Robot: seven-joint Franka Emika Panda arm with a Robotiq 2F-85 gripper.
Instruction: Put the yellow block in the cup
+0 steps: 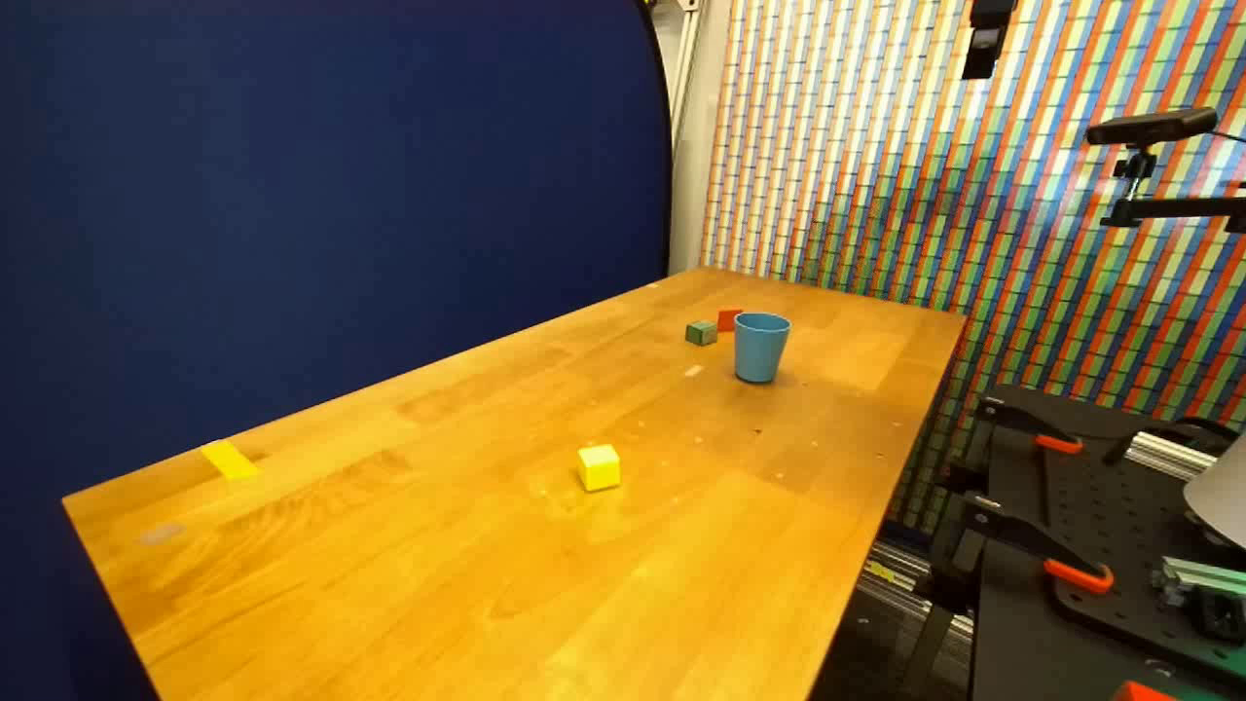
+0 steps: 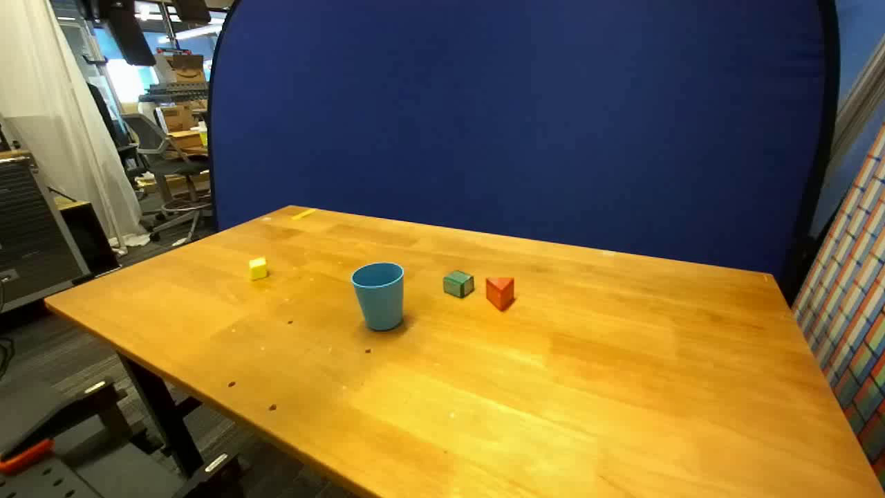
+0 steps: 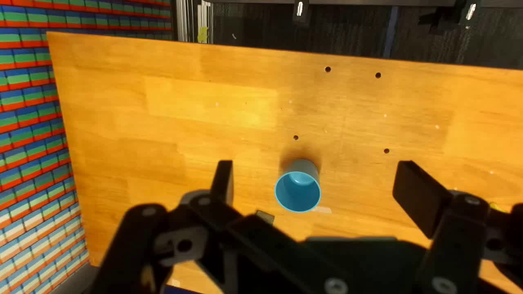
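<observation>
The yellow block (image 1: 599, 468) is a tiny bright cube on the wooden table. It also shows in an exterior view (image 2: 258, 268), well apart from the cup. In the wrist view only a sliver of yellow, likely the block (image 3: 495, 207), shows beside the right finger. The light-blue cup (image 1: 759, 349) stands upright; it also shows in an exterior view (image 2: 382, 301). In the wrist view the cup (image 3: 297, 196) looks empty. My gripper (image 3: 318, 179) is wide open and empty, above the table, with the cup below between its fingers. Dark gripper parts (image 2: 166, 38) show at the top of an exterior view.
A green block (image 2: 458, 284) and a red block (image 2: 500, 293) lie near the cup. The green block is partly hidden in the wrist view (image 3: 265, 217). A flat pale-yellow strip (image 1: 230, 460) lies at the table's far edge. A blue screen (image 2: 518, 124) stands behind the table.
</observation>
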